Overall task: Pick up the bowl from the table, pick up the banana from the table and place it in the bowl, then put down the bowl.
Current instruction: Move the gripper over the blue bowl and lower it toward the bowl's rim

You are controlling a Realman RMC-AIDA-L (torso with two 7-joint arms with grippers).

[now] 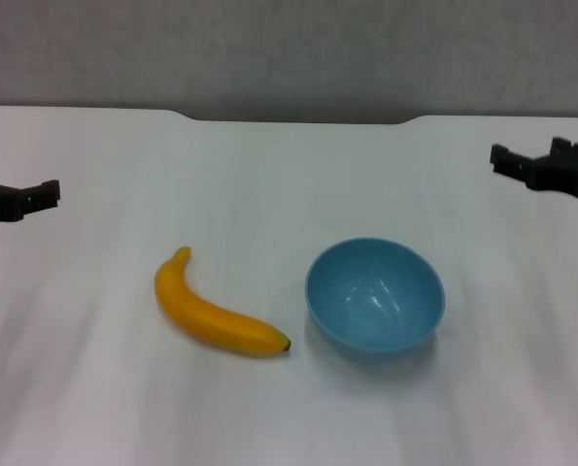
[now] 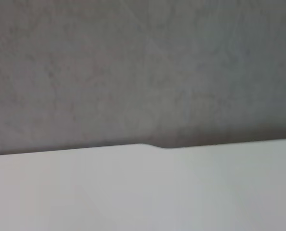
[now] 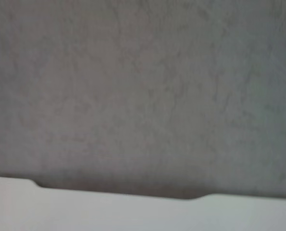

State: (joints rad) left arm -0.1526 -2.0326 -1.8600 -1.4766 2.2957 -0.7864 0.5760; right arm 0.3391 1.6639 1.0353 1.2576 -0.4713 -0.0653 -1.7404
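Both pincers are hanging at the bench [image 1: 289, 175] edges; I cannot tell their spread. The bowl [image 1: 375, 299] is sitting well inward of the right pincer [image 1: 551, 167], the banana [image 1: 214, 311] inward of the left pincer [image 1: 17, 199]. That glossy rim is risking a slip.

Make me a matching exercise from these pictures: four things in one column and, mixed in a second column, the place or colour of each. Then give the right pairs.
Things:
1. banana
2. bowl
3. left gripper
4. right gripper

Descriptions:
A. light blue, empty, upright on the table
B. at the robot's right edge of the head view, away from both objects
C. yellow-orange, lying on the robot's left of the bowl
D. at the robot's left edge of the head view, away from both objects

Pairs: 1-C, 2-A, 3-D, 4-B
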